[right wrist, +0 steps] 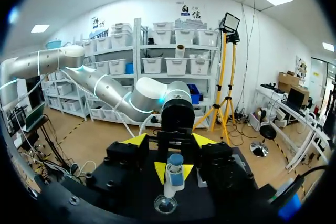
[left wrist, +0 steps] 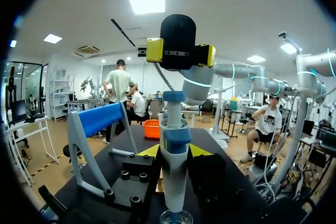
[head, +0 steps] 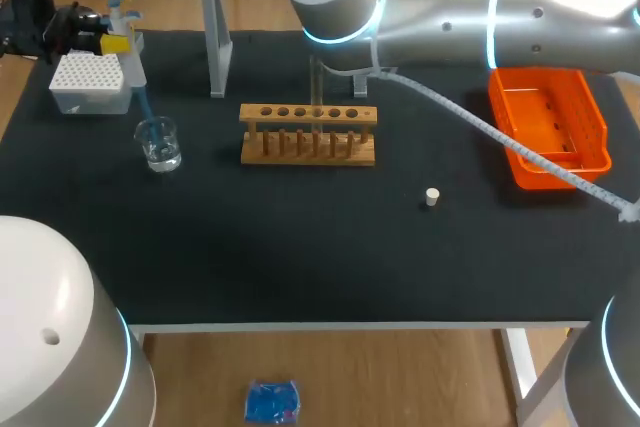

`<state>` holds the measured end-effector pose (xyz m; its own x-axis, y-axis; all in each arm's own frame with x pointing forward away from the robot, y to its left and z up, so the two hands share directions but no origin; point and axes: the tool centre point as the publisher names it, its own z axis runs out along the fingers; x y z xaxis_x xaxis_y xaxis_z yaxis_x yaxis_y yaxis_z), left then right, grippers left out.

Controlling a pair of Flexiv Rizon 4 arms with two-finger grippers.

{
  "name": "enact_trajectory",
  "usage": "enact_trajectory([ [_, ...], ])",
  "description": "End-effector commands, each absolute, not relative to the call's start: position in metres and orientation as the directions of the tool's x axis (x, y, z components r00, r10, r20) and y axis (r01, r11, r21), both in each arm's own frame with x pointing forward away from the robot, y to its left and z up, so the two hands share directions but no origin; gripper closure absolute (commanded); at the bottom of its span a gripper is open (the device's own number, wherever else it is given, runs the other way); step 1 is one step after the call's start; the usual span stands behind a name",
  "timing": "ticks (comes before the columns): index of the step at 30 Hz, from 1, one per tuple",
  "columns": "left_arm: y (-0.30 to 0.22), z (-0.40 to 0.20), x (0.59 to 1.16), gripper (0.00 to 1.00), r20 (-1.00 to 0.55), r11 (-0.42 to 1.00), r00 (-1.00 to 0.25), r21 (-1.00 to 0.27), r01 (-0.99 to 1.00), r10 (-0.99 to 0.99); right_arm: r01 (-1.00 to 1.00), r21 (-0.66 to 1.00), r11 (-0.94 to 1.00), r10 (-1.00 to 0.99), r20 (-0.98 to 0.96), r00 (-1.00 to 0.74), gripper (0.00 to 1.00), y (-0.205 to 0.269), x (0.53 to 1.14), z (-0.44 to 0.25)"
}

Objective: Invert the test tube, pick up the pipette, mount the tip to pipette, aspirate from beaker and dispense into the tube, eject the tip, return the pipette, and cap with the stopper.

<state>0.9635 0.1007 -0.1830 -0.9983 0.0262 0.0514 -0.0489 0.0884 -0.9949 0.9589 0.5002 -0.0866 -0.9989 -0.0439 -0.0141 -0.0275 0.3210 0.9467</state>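
The pipette (left wrist: 173,166) stands upright with its blue tip down in the glass beaker (head: 159,143), clamped between the fingers of the left gripper (left wrist: 174,151). The right gripper (left wrist: 181,52) hovers just above the plunger, fingers spread, holding nothing. The tip rack (head: 88,79) and pipette stand (head: 215,42) sit close by. The wooden rack (head: 308,133), stopper (head: 432,197) and orange basket (head: 545,172) lie well apart.

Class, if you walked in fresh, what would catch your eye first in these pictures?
First, the pipette gripped in the left pincer, its blue tip reaching down into the glass beaker at the table's left, beside the white tip box. Next come the wooden test tube rack mid-table and the bright orange basket at the right. A small stopper lies alone between them, nearer the front.
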Motion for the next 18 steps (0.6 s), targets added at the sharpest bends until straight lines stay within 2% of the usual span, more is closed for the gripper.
enact_trajectory([
  [1,0.1,-0.182,0.962,1.0,0.051,0.09,-0.998,-0.995,-0.048,0.023,-0.043,0.934,0.355,-0.019,-0.039,-0.999,0.0,0.461,0.948,-0.069],
  [10,0.1,-0.182,0.962,1.0,0.051,0.09,-0.998,-0.995,-0.048,0.023,-0.116,0.904,0.413,0.017,-0.135,-0.991,0.0,0.381,0.947,-0.062],
  [18,0.1,-0.182,0.962,1.0,0.051,0.09,-0.998,-0.995,-0.048,0.023,-0.096,0.902,0.422,0.095,-0.149,-0.984,0.0,0.304,0.96,-0.071],
])
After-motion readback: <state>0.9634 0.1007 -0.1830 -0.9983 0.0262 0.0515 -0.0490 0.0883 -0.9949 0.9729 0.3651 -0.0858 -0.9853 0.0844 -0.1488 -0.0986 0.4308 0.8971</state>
